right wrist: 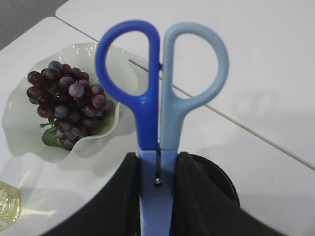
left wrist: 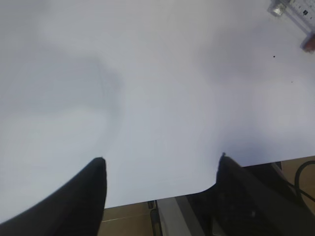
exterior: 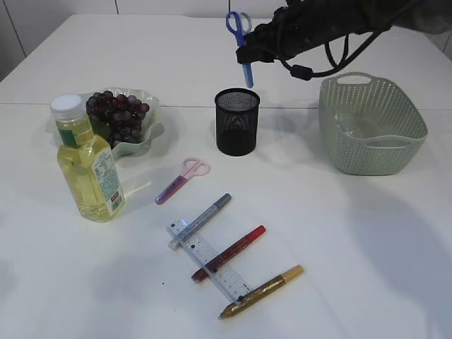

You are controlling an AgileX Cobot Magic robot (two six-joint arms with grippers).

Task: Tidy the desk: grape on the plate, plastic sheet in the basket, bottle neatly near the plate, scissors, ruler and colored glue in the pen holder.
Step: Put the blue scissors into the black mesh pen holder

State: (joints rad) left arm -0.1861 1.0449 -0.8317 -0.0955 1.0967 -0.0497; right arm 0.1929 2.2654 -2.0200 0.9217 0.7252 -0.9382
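The right claw, clamped on upright blue scissors, hangs at 12 o'clock above the pen holder; left claw apart.

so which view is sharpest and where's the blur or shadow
Right wrist view: blue scissors and grapes crisp, the gripping fingers dark and soft. Left wrist view: mostly blank table with broad soft shadows; ruler clipped at the corner. Exterior view: evenly lit, right arm blurry, basket sharp.
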